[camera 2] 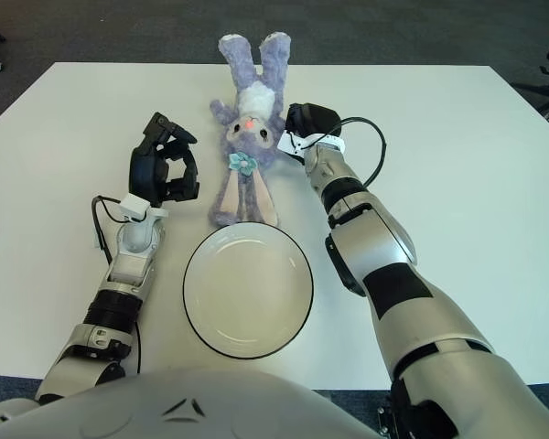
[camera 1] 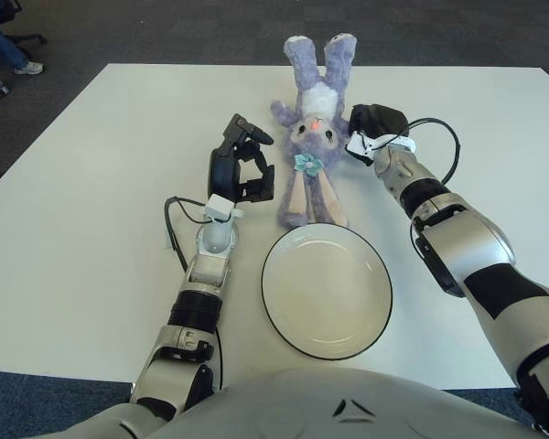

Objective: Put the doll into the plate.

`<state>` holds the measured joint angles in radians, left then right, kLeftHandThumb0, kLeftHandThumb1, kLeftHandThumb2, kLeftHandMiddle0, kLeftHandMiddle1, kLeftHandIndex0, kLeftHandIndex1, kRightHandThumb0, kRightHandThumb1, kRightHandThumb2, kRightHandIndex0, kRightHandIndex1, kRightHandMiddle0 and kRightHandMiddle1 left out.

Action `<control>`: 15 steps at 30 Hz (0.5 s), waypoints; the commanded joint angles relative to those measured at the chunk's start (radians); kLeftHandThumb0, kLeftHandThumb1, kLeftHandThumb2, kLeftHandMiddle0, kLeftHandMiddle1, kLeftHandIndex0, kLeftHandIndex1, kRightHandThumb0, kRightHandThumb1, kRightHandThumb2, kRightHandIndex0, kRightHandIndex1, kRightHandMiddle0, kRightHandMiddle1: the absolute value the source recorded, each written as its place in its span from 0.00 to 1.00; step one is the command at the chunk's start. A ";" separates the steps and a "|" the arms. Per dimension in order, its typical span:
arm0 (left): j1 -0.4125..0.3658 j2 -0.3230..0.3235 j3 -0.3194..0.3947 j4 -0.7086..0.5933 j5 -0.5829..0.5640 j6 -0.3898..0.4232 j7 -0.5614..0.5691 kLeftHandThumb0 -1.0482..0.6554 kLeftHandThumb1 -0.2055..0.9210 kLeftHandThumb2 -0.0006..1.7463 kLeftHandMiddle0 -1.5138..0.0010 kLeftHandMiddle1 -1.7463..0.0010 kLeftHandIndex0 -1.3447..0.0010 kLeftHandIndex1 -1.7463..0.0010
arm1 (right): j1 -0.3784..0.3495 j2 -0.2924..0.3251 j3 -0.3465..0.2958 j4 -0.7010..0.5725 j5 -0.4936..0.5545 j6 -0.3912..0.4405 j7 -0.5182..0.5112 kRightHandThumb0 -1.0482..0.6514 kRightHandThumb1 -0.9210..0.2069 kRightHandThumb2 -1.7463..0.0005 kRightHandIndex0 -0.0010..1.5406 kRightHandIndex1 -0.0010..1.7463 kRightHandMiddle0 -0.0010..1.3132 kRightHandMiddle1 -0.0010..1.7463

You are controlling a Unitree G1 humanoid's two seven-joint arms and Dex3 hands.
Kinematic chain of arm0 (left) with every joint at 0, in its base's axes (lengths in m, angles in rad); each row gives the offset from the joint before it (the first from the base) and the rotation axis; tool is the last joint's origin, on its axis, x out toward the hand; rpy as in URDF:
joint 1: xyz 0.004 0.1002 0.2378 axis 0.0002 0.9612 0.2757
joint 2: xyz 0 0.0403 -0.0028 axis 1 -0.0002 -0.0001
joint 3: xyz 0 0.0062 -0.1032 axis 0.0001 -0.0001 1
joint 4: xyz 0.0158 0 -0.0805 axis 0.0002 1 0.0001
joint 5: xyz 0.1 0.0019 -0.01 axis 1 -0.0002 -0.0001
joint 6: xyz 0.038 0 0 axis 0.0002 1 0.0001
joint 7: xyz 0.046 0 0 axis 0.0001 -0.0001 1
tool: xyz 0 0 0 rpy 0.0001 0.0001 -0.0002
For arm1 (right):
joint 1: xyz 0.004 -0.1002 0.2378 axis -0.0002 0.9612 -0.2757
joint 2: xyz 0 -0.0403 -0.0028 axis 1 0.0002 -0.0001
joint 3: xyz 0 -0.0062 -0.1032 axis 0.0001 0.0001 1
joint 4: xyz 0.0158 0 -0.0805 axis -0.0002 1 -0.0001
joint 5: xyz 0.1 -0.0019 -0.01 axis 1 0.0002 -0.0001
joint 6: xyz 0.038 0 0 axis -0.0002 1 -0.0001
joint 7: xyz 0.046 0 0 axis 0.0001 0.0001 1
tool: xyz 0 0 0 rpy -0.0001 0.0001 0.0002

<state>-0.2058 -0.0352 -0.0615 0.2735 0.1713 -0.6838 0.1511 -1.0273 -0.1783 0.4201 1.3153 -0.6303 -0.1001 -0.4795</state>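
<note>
Doll (camera 1: 313, 137) lies at plate's (camera 1: 327, 291) 12 o'clock; left robot hand (camera 1: 242, 167) nearly closed, right robot hand (camera 1: 373, 124) possibly touching (grip unclear), flanking to scoop.

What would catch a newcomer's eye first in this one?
A purple bunny doll lying in the middle of the white table, ears toward the empty plate in front of it. The left hand and right hand flank it on either side.

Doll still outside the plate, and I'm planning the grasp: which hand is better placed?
Probably the right hand: it shows against the doll at head height. The left hand shows clear of it.
</note>
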 commanded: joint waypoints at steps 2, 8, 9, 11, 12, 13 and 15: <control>0.134 0.003 -0.006 0.066 0.008 0.007 0.003 0.36 0.61 0.64 0.31 0.00 0.64 0.00 | 0.031 -0.037 -0.008 -0.009 0.004 0.006 -0.050 0.62 0.67 0.17 0.38 0.94 0.53 0.98; 0.135 0.004 -0.008 0.064 0.010 0.009 0.001 0.36 0.61 0.63 0.32 0.00 0.64 0.00 | 0.044 -0.064 -0.008 -0.019 0.003 0.001 -0.070 0.62 0.65 0.20 0.40 0.95 0.51 0.94; 0.135 0.005 -0.007 0.065 0.009 0.008 0.001 0.36 0.61 0.63 0.32 0.00 0.64 0.00 | 0.047 -0.069 -0.008 -0.022 0.003 -0.001 -0.073 0.62 0.65 0.20 0.40 0.95 0.50 0.93; 0.133 0.006 -0.007 0.067 0.007 0.007 -0.001 0.36 0.61 0.63 0.32 0.00 0.64 0.00 | 0.052 -0.078 -0.008 -0.030 0.002 -0.004 -0.079 0.62 0.64 0.21 0.41 0.95 0.49 0.92; 0.133 0.006 -0.007 0.067 0.006 0.006 -0.002 0.36 0.62 0.63 0.32 0.00 0.64 0.00 | 0.054 -0.082 -0.007 -0.035 0.002 -0.005 -0.082 0.62 0.63 0.22 0.41 0.94 0.49 0.91; 0.133 0.007 -0.008 0.069 0.004 0.004 -0.004 0.36 0.62 0.63 0.32 0.00 0.64 0.00 | 0.058 -0.086 -0.006 -0.044 0.000 -0.006 -0.088 0.62 0.62 0.23 0.41 0.94 0.49 0.91; 0.132 0.007 -0.008 0.070 0.001 0.001 -0.006 0.36 0.62 0.63 0.32 0.00 0.65 0.00 | 0.064 -0.092 -0.003 -0.058 -0.003 -0.007 -0.095 0.62 0.61 0.24 0.42 0.94 0.48 0.90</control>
<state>-0.2037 -0.0337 -0.0657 0.2735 0.1756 -0.6838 0.1510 -0.9777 -0.2546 0.4191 1.2888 -0.6329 -0.1012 -0.5525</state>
